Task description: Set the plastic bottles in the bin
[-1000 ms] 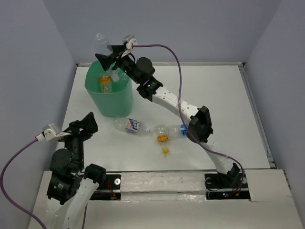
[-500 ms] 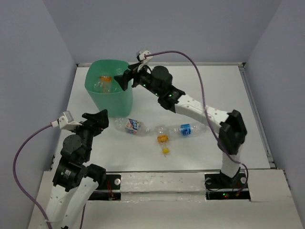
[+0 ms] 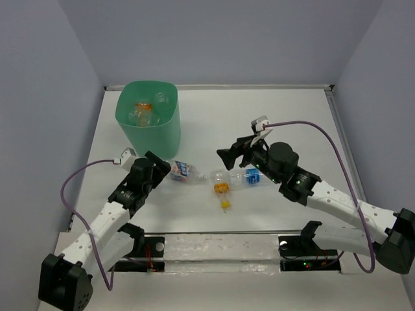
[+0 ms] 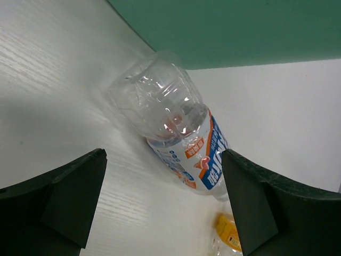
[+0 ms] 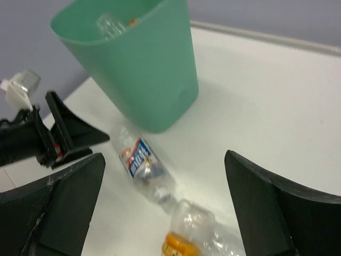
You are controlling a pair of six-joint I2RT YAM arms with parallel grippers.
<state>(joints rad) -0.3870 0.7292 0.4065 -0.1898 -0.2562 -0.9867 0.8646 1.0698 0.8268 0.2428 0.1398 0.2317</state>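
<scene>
**Some in, three out**

The green bin (image 3: pixel 148 126) stands near the far left corner of the bench (image 3: pixel 311 129), with bottles (image 3: pixel 144 113) inside. The left pincer (image 4: pixel 162 153) gapes wide and holds nothing. A labelled bottle (image 4: pixel 178 136) lies just ahead of it, beside the bin's wall. The right pincer (image 5: pixel 164 156), wide too and holding nothing, hangs near a second bottle (image 3: pixel 237 176). White bench spreads right to the edge.

Bin (image 3: pixel 148 133): plain mint green, no pattern.
Bottles inside (image 3: pixel 144 110): clear, with orange patches.
Bottle nearest the bin (image 3: pixel 180 171): clear; white label with blue lettering and orange trim.
Second bottle (image 3: pixel 238 176): clear, blue label.
Third bottle (image 3: pixel 225 204), toward the near edge: orange label, yellow cap.
Table (image 3: pixel 292 116): white, faint grain.
Left arm (image 3: pixel 107 217) and right arm (image 3: pixel 337 201): white shells, black joints.
Cables (image 3: pixel 324 133): purple.
</scene>
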